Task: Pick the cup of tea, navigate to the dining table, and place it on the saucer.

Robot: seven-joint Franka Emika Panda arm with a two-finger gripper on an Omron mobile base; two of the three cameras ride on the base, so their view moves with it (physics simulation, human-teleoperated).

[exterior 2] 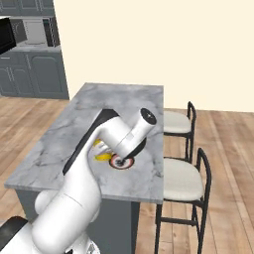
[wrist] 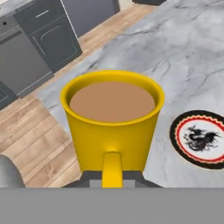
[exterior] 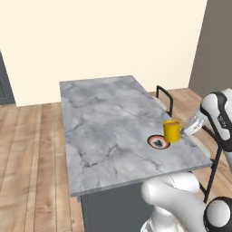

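The cup of tea point(exterior: 171, 130) is a yellow mug full of brown liquid, upright just over the dining table's marble top point(exterior: 108, 118) near its right edge. My gripper point(exterior: 185, 129) is shut on the mug's side handle. In the hand view the cup point(wrist: 111, 127) stands close ahead, and my gripper point(wrist: 112, 178) pinches its handle. The saucer point(exterior: 158, 142) lies flat on the table right beside the cup, with nothing on it. It appears off to the right of the cup in the hand view point(wrist: 200, 138). In the right base view my arm hides most of the cup point(exterior 2: 101, 152) and part of the saucer point(exterior 2: 122, 163).
Two dark-framed stools with cream seats point(exterior 2: 177, 121) point(exterior 2: 183, 179) stand along the table's right side, close to my arm. Grey kitchen cabinets point(exterior 2: 30, 74) and a microwave point(exterior 2: 34, 31) line the far left wall. Wooden floor surrounds the table.
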